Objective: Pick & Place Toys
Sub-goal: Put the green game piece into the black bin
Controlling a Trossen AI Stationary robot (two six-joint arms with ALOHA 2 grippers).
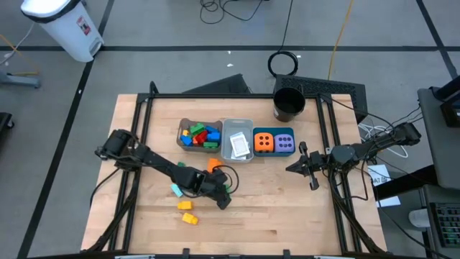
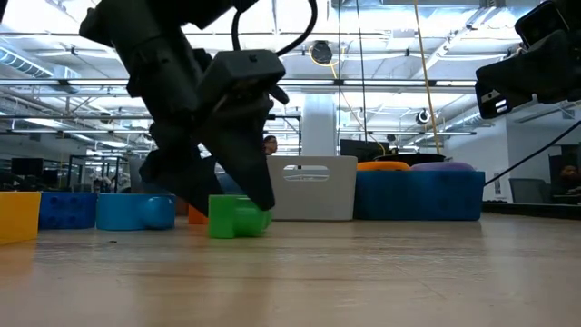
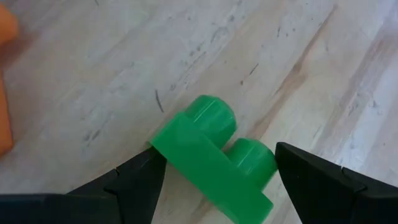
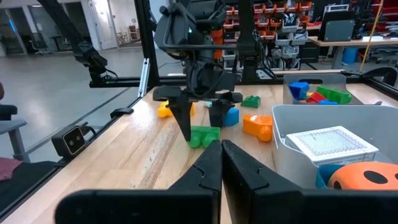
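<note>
Green brick (image 3: 214,158) sits between the wide left claw (image 3: 214,180) fingers (table-level); right claw (image 4: 221,165) shut, waiting.

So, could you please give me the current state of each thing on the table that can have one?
left gripper: jaws open, astride the green brick, low at the table.
green brick: lying on the table, not lifted.
right gripper: jaws shut, empty, waiting at the right side.
grey bin: holding several bricks.
clear bin: holding white cards.
teal bin: holding the orange cube and purple cube.
black cup: upright.
</note>
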